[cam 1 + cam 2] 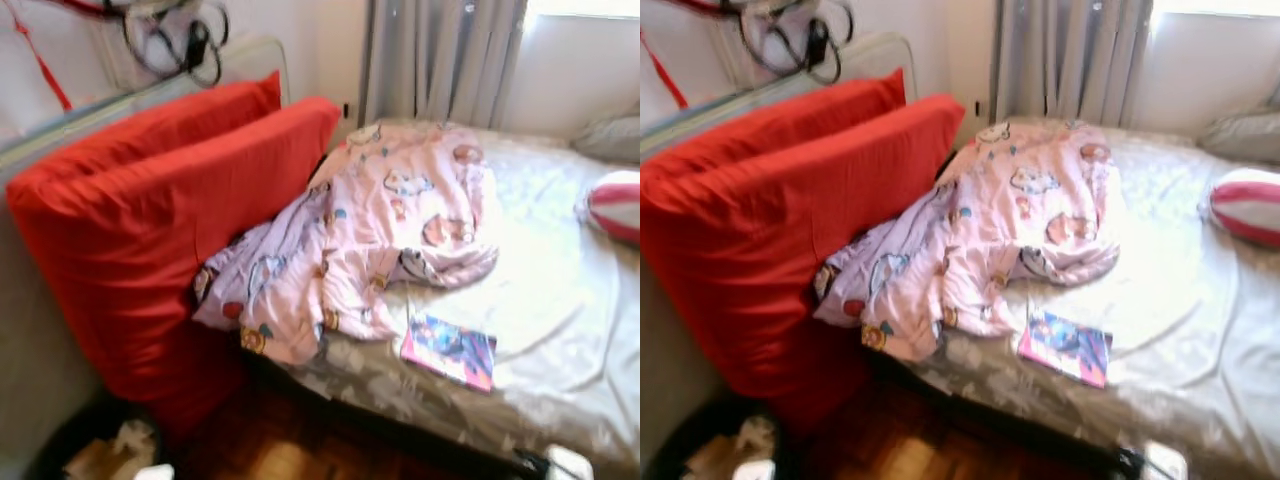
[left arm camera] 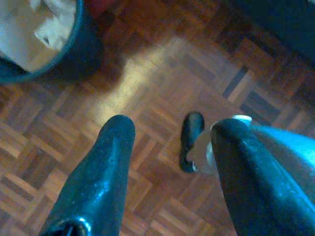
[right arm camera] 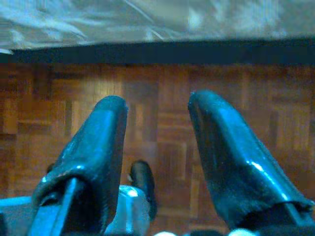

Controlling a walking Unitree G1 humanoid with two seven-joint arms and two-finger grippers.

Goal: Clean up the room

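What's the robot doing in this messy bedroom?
Nothing is being handled yet. The robot stands beside the bed, looking down at a crumpled pink blanket, a book near the edge, and two red cushions leaning at the side. The left gripper and right gripper hang open and empty over the wood floor, near a bin.

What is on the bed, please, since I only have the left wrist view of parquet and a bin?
Observer: A crumpled pink blanket lies across the bed, draped over its near edge.
Operator: Thank you, is anything smaller there?
Observer: Yes, a magazine lies flat near the front edge, just right of the blanket.
Operator: And what is beside the bed?
Observer: Two red cushions stand upright against its left side, above your bin.
Operator: Is the right gripper busy?
Observer: No, the right gripper hangs over bare floor, fingers open and empty.
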